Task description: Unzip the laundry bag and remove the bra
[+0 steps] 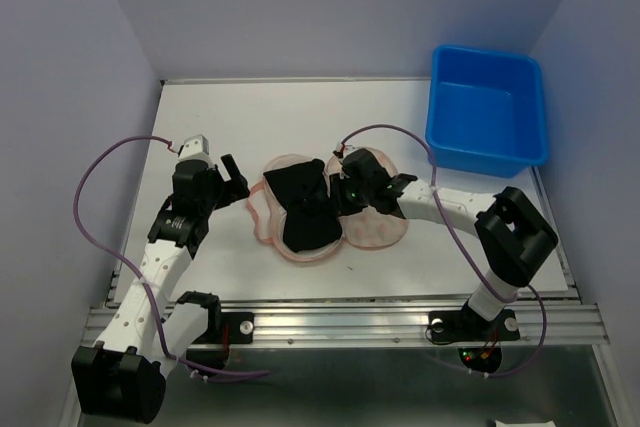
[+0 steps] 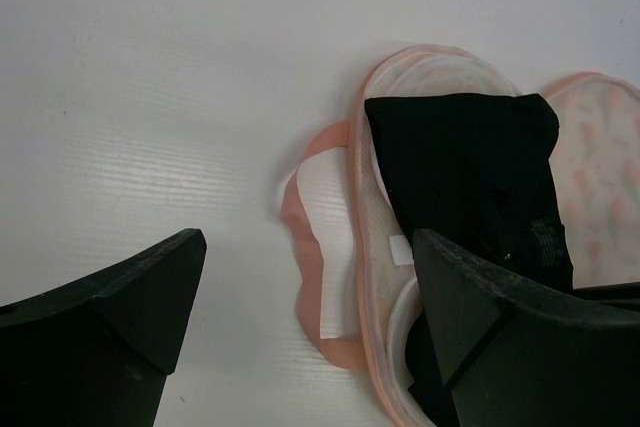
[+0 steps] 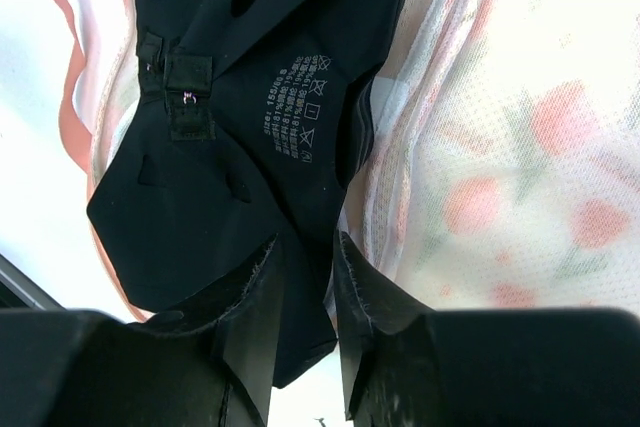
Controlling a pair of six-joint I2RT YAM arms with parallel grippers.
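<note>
The laundry bag (image 1: 378,232) lies open and flat at the table's middle, cream mesh with orange-pink print and pink edging. The black bra (image 1: 303,209) lies spread over its left lobe and middle. My right gripper (image 1: 338,197) is over the bag's middle, slightly open at the edge of the bra (image 3: 230,107); black fabric lies loose below its parted fingers (image 3: 308,242), with the printed mesh (image 3: 500,147) to the right. My left gripper (image 1: 237,179) is open and empty just left of the bag. In its wrist view (image 2: 308,242) it straddles the pink strap (image 2: 320,297), beside the bag (image 2: 430,67) and bra (image 2: 460,157).
A blue plastic tub (image 1: 488,117) stands at the back right corner of the white table (image 1: 240,117). Purple cables loop from both arms. Pale walls close in the left, back and right sides.
</note>
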